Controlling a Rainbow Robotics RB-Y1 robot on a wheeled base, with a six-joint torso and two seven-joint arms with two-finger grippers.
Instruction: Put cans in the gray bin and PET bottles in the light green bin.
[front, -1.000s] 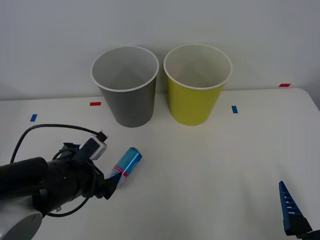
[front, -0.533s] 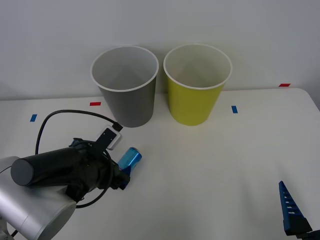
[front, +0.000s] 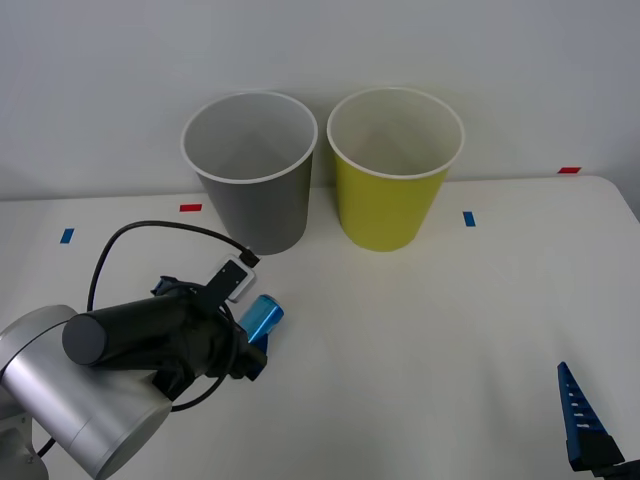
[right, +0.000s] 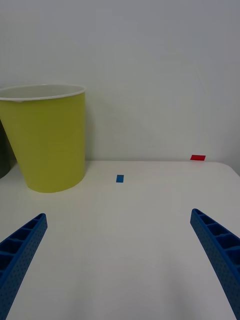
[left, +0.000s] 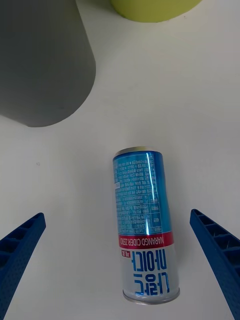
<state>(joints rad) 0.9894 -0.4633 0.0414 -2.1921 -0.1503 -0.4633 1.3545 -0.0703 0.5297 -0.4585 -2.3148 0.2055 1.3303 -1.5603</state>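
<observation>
Front view: the left gripper sits low over the table, its wrist covering the near end of the can; the can lies on its side, its far end pointing away from the gripper toward the gray bin; the green bin stands just beside the gray one, farther right; the right gripper rests near the table's right front corner, well apart from all of them.

Right wrist view: the right gripper is spread wide with nothing between its fingers; the green bin stands beyond it.

Left wrist view: the left gripper is released, one finger on either side of the can without touching it; the gray bin stands beyond the can.
</observation>
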